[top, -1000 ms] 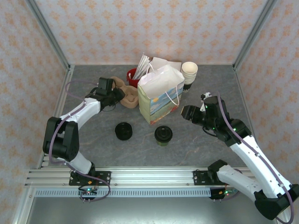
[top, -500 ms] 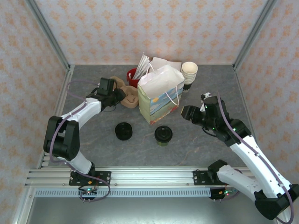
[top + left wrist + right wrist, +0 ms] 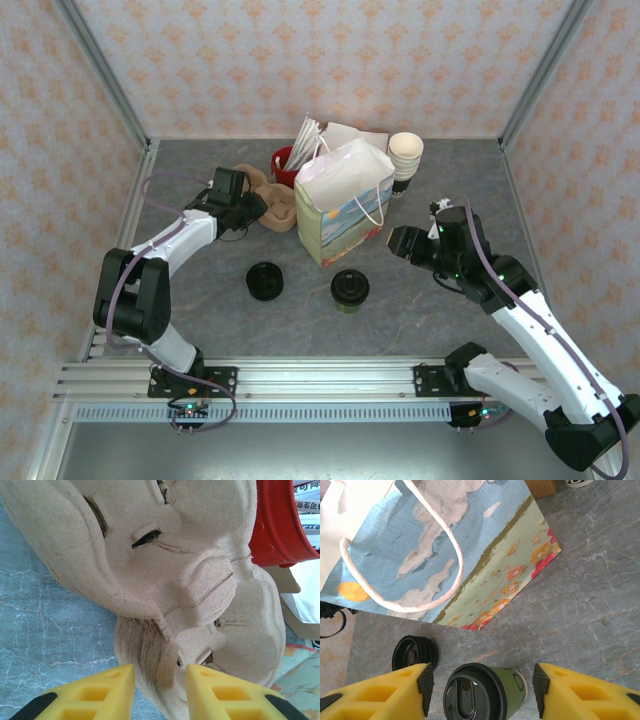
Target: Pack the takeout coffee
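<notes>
The takeout coffee [image 3: 350,289], a green cup with a black lid, stands upright in front of the paper bag [image 3: 342,203]. My right gripper [image 3: 400,243] hovers to the cup's right, open. In the right wrist view the coffee [image 3: 490,692] shows between and beyond its spread fingers [image 3: 482,687], clear of both pads. My left gripper [image 3: 254,208] is at the stack of brown pulp cup carriers [image 3: 278,207]. In the left wrist view its narrow jaws [image 3: 160,680] have a carrier's [image 3: 190,570] ribbed edge between them.
A stack of black lids [image 3: 265,281] sits left of the coffee. Behind the bag stand a red holder [image 3: 284,165] with packets and a stack of cream paper cups [image 3: 405,155]. Patterned walls close three sides. Bare grey table [image 3: 430,320] lies in front.
The pulp carriers have not shifted at the left gripper. The right arm, the coffee and the bag have not moved.
</notes>
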{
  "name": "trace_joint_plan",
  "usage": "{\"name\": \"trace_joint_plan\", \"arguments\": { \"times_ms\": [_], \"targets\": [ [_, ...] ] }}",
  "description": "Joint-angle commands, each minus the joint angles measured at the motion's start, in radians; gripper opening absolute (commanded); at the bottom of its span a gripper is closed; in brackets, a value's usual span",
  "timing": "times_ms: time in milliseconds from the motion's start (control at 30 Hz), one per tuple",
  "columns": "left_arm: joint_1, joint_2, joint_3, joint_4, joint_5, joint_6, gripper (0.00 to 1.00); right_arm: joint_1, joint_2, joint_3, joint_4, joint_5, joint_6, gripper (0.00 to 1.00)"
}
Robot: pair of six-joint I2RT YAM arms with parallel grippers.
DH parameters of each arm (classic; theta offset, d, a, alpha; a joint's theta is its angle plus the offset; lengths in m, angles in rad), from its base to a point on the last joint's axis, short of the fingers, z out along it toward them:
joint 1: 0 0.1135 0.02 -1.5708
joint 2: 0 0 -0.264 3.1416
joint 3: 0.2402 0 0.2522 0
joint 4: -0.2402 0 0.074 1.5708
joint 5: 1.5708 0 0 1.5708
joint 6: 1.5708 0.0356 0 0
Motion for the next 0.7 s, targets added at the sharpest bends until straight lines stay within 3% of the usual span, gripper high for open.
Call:
{"name": "trace_joint_plan", "arguments": {
  "times_ms": [0, 667],
  "targets": [
    [-0.007, 0.011, 0.029, 0.011, 0.0, -0.002, 0.32, -0.004, -0.011, -0.019, 0.02, 0.001, 0.009, 0.57],
    [-0.022, 0.032, 0.04, 0.056, 0.03, -0.02, 0.28, -0.004, -0.008, -0.036, 0.038, -0.005, 0.015, 0.57]
  ]
}}
